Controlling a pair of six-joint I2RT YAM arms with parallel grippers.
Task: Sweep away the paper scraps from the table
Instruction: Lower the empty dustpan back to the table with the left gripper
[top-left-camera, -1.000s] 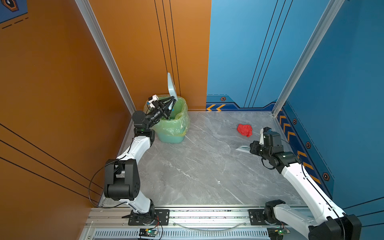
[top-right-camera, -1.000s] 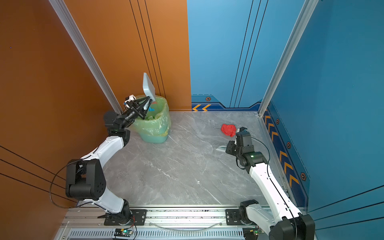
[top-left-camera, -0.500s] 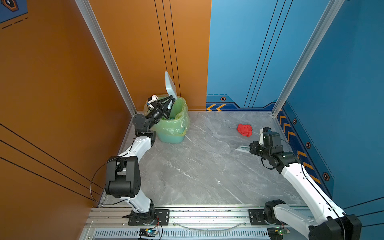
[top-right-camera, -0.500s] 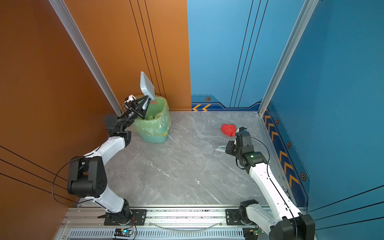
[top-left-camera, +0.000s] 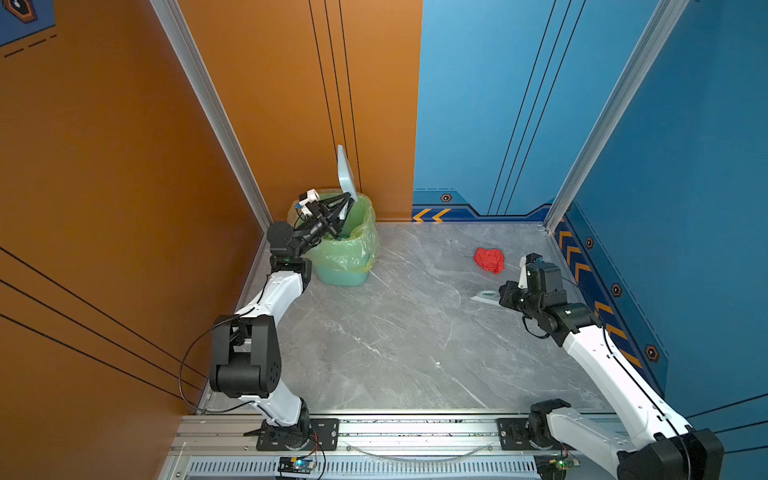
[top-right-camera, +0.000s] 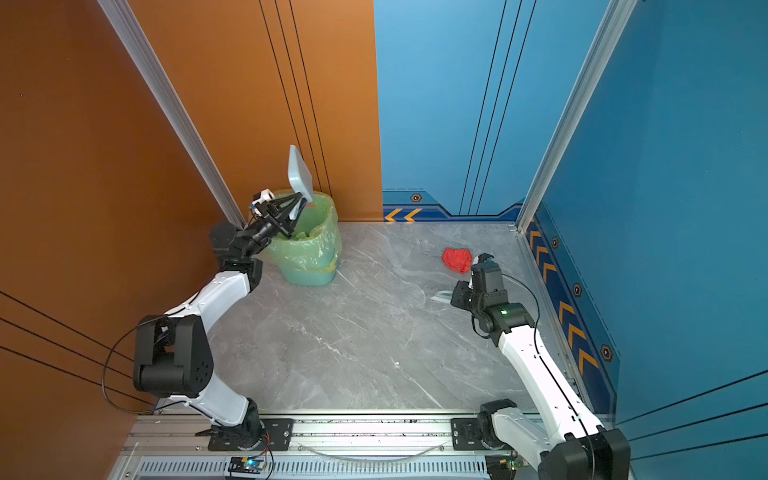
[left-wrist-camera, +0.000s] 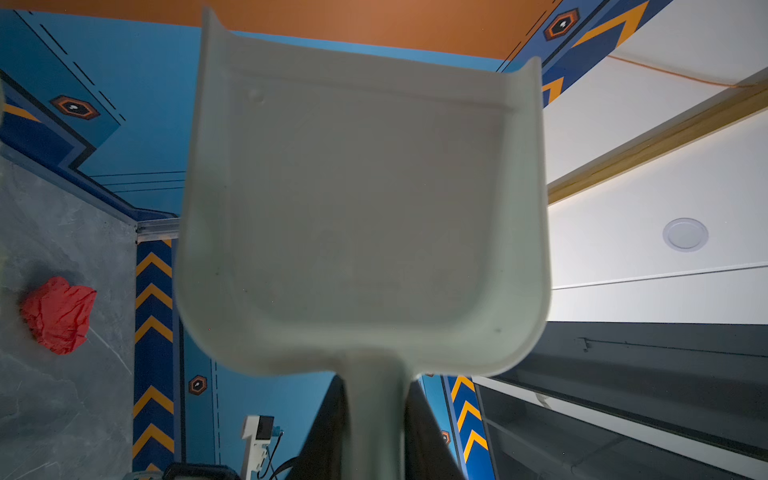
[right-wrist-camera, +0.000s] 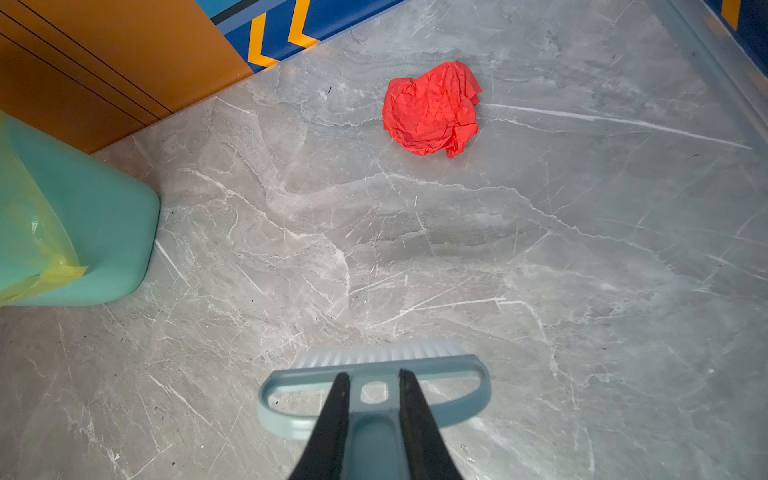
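Observation:
One red paper scrap (top-left-camera: 489, 260) (top-right-camera: 457, 259) (right-wrist-camera: 432, 110) (left-wrist-camera: 58, 313) lies on the grey marble table (top-left-camera: 395, 332) at the far right. My left gripper (top-left-camera: 348, 201) (top-right-camera: 300, 200) (left-wrist-camera: 376, 386) is shut on the handle of the pale dustpan (top-left-camera: 345, 176) (top-right-camera: 299, 174) (left-wrist-camera: 361, 216). It holds the dustpan upright, pan upward, over the green bin (top-left-camera: 347, 249) (top-right-camera: 309, 257). The pan looks empty in the left wrist view. My right gripper (right-wrist-camera: 372, 376) (top-left-camera: 503, 296) (top-right-camera: 456, 297) is shut on the grey-blue brush (right-wrist-camera: 374, 395) (top-left-camera: 484, 296) (top-right-camera: 441, 296), low over the table, short of the red scrap.
The bag-lined bin (right-wrist-camera: 83, 224) stands in the far left corner against the orange wall. Blue walls with chevron strips close the back and right sides. An aluminium rail (top-left-camera: 395, 432) with both arm bases runs along the near edge.
The left arm has shifted the raised dustpan slightly over the bin. The right arm, the brush and the red scrap have not moved.

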